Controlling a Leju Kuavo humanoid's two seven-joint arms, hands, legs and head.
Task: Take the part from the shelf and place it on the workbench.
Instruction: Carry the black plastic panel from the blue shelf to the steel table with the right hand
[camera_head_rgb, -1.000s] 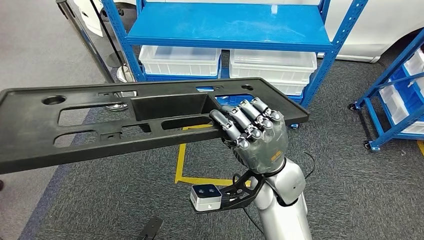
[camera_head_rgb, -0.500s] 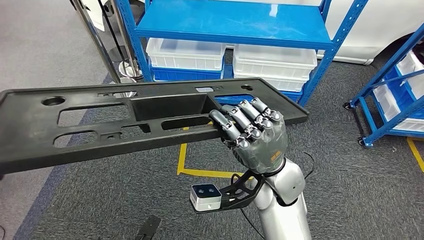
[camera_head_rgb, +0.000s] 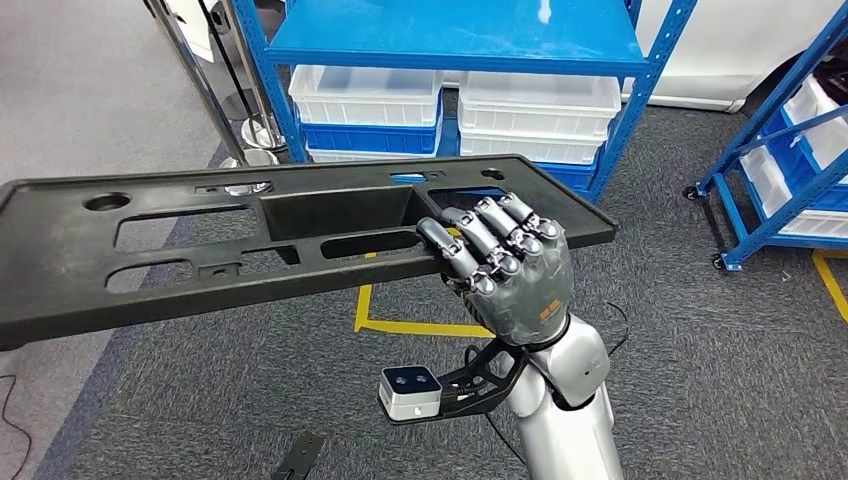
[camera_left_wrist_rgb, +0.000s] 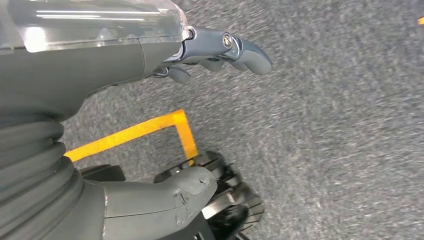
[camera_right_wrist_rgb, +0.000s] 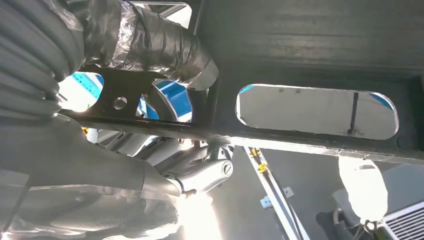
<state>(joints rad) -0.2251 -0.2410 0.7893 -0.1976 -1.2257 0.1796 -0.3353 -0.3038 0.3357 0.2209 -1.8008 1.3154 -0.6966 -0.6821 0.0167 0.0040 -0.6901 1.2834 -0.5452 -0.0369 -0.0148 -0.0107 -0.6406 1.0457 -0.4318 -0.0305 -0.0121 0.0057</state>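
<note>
Head view, part: the part (camera_head_rgb: 250, 250) is a long, flat, matte black moulded panel with rounded slots, one round hole near its far left end and a rectangular recess at mid-length. It lies roughly level in the air above the grey carpet (camera_head_rgb: 700, 350), in front of the blue shelf (camera_head_rgb: 450, 45).
Head view, right robot hand: the right robot hand (camera_head_rgb: 505, 270) is dark grey with silver fingertips, on a silver forearm rising from below. Its fingers curl over the panel's near edge toward the right end, holding the part.
Head view, surroundings: translucent white bins (camera_head_rgb: 450, 110) sit on the shelf's lowest level; yellow floor tape (camera_head_rgb: 400, 325) crosses the carpet.
Left wrist view, left robot hand: the left robot hand (camera_left_wrist_rgb: 150, 75) has a ribbed grey cover, a thick grey thumb and darker fingers spread apart, holding nothing, above speckled carpet and a yellow tape corner (camera_left_wrist_rgb: 175, 125).
Right wrist view, part: the part's underside (camera_right_wrist_rgb: 310, 60) is black and ribbed, with an oblong slot. The right robot hand's fingers (camera_right_wrist_rgb: 205, 175) wrap its edge rail.
</note>
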